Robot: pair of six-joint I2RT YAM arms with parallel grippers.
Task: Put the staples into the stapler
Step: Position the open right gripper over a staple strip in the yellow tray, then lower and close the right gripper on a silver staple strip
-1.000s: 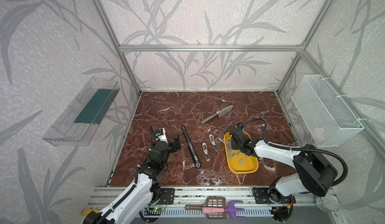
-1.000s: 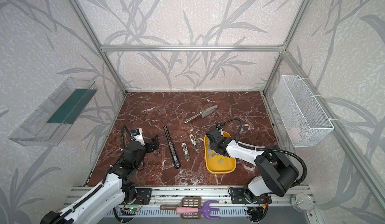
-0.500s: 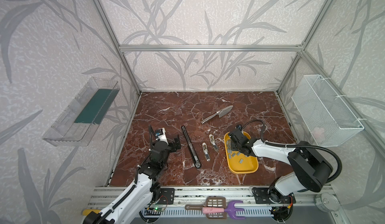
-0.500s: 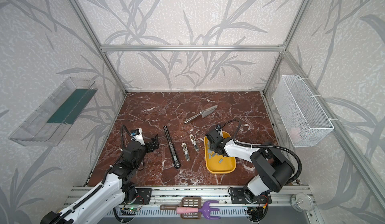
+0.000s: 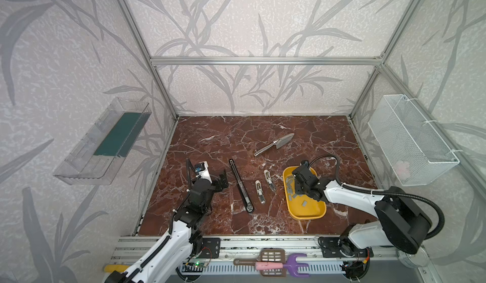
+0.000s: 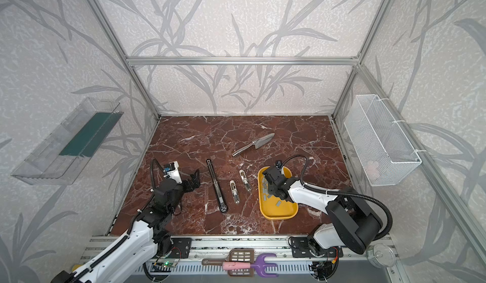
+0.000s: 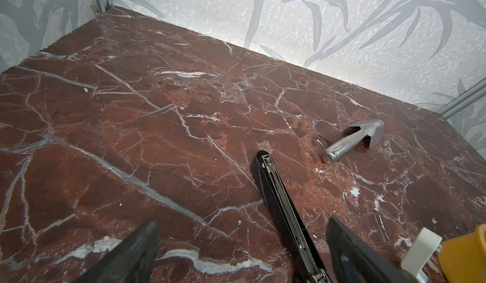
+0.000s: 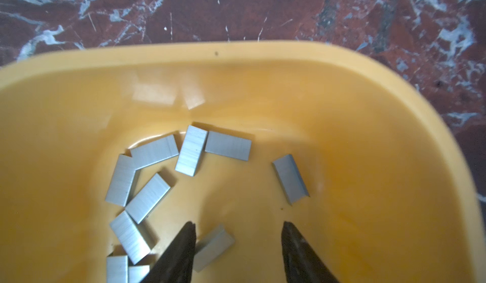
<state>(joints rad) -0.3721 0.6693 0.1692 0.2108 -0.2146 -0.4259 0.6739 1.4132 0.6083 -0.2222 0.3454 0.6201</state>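
A long black stapler (image 5: 240, 184) (image 6: 217, 185) lies opened flat on the marble floor, its metal channel facing up (image 7: 284, 210). Two small white-and-metal staplers (image 5: 259, 191) (image 5: 270, 180) lie to its right. The staples (image 5: 290, 187) (image 6: 265, 189) (image 8: 147, 197) are grey strips scattered in a yellow tray (image 5: 306, 217) (image 6: 278, 217) (image 8: 236, 52). My right gripper (image 5: 298, 189) (image 6: 272, 189) (image 8: 238, 231) stands open, low in the tray. One staple strip (image 8: 213, 247) lies between its fingers, against one of them. My left gripper (image 5: 222, 180) (image 6: 194, 180) (image 7: 243, 231) is wide open, holding nothing, just left of the black stapler.
A metal trowel (image 5: 276, 143) (image 7: 357, 139) lies behind the staplers. A white wire basket (image 5: 413, 139) hangs on the right wall and a clear shelf (image 5: 105, 142) on the left wall. Plastic tools (image 5: 271, 264) lie on the front rail.
My right gripper has shifted slightly inside the tray and its jaws have narrowed a little. The left arm has not moved.
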